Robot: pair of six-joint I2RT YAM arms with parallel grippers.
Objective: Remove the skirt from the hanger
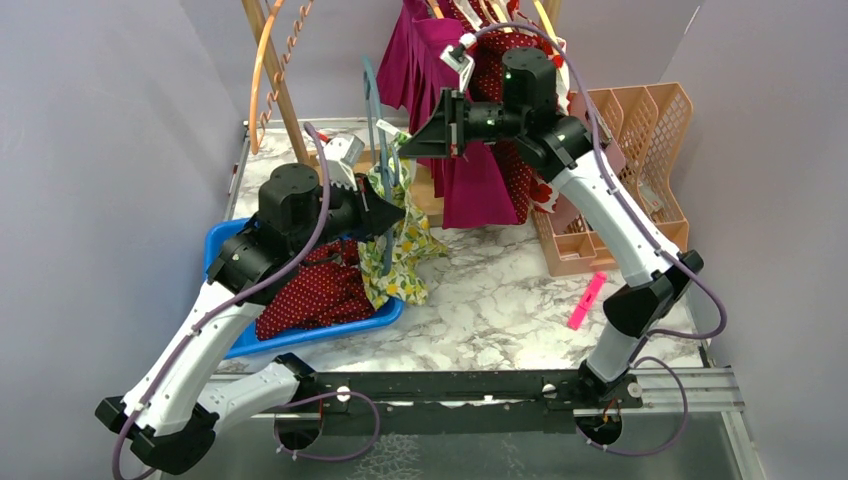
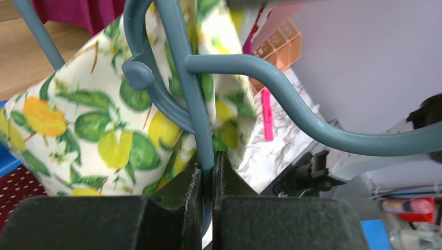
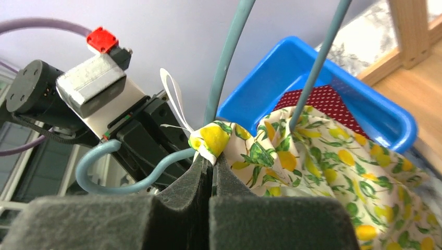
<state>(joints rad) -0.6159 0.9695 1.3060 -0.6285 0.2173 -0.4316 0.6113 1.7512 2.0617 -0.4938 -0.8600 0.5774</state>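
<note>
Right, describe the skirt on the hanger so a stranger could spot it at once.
Find the blue bin on the left of the marble table; a blue-grey hanger rises at its right edge. The skirt drapes from it. It alone is white with yellow lemons and green leaves, unlike the red dotted garment in the bin and the magenta clothes hanging behind.

The lemon-print skirt point(image 1: 405, 250) hangs bunched from a tilted grey-blue plastic hanger point(image 2: 250, 65). Its hem hangs in the air by the blue bin's right edge.
</note>
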